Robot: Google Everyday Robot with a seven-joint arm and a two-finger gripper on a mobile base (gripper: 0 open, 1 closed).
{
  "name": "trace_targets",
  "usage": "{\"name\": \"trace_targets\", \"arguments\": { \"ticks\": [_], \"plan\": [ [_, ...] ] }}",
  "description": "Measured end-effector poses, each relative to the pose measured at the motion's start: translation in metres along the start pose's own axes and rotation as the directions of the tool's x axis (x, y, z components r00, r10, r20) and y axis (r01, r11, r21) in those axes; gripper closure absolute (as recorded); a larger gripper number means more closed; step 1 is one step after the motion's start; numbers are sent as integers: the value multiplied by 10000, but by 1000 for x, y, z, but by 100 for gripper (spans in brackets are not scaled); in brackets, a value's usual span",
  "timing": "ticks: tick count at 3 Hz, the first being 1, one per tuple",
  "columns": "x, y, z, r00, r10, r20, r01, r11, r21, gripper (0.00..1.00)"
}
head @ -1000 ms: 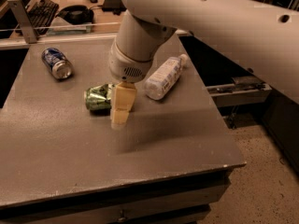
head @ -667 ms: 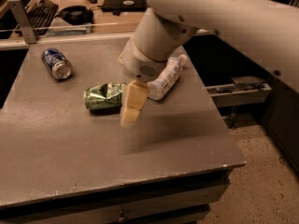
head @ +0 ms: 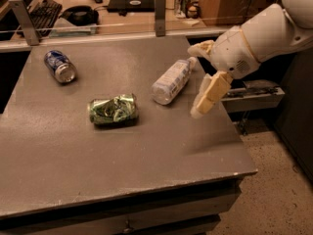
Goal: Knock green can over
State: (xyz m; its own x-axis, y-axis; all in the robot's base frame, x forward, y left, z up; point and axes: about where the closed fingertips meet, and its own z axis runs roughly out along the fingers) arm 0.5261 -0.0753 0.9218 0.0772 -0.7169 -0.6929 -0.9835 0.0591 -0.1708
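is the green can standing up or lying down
Lying down. The green can rests on its side on the table, sides dented. The gripper hangs near the table's right edge, apart from the can.

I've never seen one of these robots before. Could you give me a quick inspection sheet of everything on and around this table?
Surface: grey table, bare apart from three containers.
Job's things: green can, dented, lying on its side near the middle.
Clutter: blue can on its side at the far left; clear bottle on its side, right of the green can.
Tool: tool hovers above the table's right side, just right of the bottle, apart from the green can.
Cables: nothing seen.
Surroundings: desk behind with keyboard and headphones; speckled floor at right.
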Motion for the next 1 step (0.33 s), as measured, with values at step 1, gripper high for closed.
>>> {"name": "trace_targets", "arguments": {
  "ticks": [1],
  "plan": [
    [-4,-1,-3,9998,-11,197,10,10000,57,0]
  ]
}}
